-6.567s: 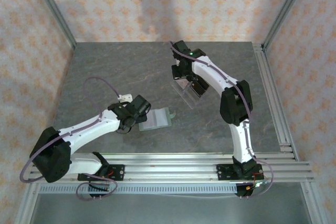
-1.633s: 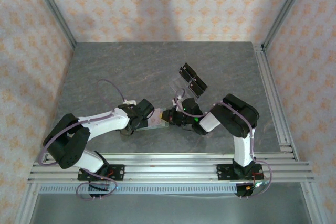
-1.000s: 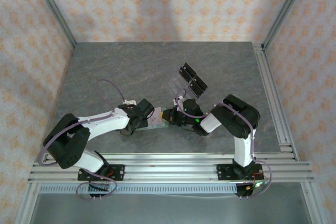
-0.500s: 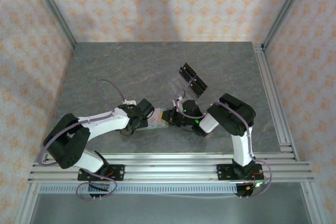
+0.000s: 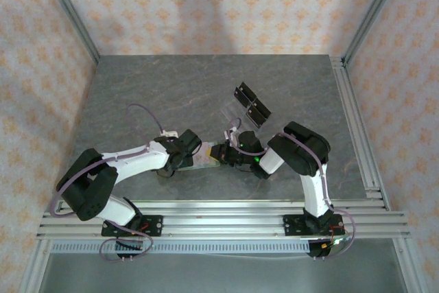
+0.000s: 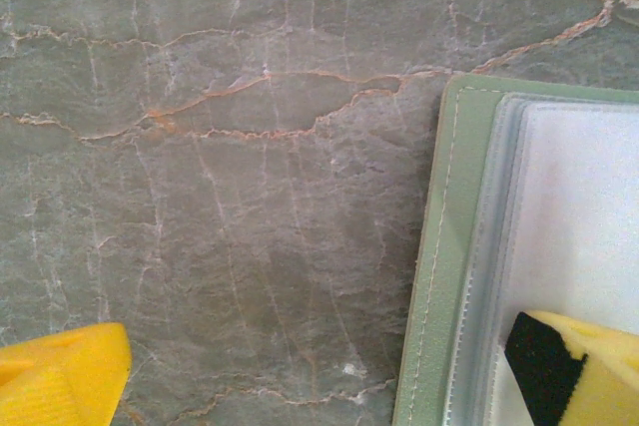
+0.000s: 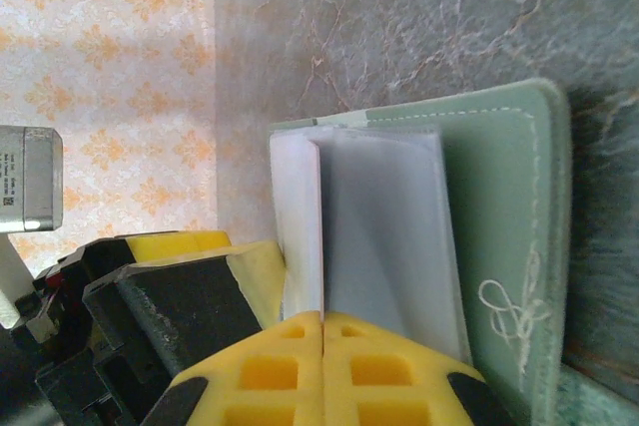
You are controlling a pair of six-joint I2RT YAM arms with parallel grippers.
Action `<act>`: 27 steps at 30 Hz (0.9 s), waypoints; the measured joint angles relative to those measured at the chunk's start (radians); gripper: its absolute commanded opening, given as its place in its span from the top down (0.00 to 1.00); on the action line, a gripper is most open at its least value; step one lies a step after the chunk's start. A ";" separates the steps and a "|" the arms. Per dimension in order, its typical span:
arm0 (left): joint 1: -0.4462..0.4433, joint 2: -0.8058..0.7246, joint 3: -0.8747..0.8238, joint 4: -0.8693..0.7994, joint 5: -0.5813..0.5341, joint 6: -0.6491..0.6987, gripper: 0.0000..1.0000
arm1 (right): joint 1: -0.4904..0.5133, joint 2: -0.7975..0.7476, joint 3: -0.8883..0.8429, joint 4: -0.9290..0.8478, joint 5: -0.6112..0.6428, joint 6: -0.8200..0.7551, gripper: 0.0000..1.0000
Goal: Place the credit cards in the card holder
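The card holder (image 5: 206,161) lies open on the table between both grippers, its sage-green cover (image 7: 509,216) down and its clear sleeves (image 7: 389,226) up. My right gripper (image 7: 322,321) is shut on a thin pale credit card (image 7: 298,216), held on edge with its far end among the sleeves. My left gripper (image 6: 319,376) stands open at the holder's left edge (image 6: 449,246). One yellow finger (image 6: 584,366) rests on the clear sleeve and the other finger (image 6: 60,381) is over bare table. In the top view the left gripper (image 5: 192,158) and right gripper (image 5: 221,154) nearly meet over the holder.
A clear acrylic rack with black pieces (image 5: 251,105) stands just behind the right arm. Aluminium rails (image 5: 226,221) run along the near edge and down the right side (image 5: 360,135). Patterned walls close in the grey marbled table (image 5: 158,94).
The right arm's elbow has swung a little left and its gripper has come across from the rack and down to the holder with the card. The left arm has lowered toward the table.
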 measured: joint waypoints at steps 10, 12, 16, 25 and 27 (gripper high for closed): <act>0.000 0.000 0.000 0.000 0.000 0.000 0.00 | 0.018 0.011 0.031 -0.024 -0.004 0.000 1.00; 0.000 -0.002 0.000 -0.002 0.000 -0.001 0.00 | 0.019 0.011 0.035 -0.032 -0.003 -0.001 1.00; 0.000 -0.040 0.000 -0.050 -0.019 -0.024 0.00 | 0.019 0.011 0.042 -0.045 -0.003 -0.003 1.00; 0.045 -0.080 0.008 -0.196 -0.098 -0.106 0.00 | 0.020 0.008 0.070 -0.106 -0.004 -0.027 1.00; 0.047 -0.037 0.008 -0.204 -0.098 -0.107 0.00 | 0.020 0.004 0.077 -0.129 -0.004 -0.035 1.00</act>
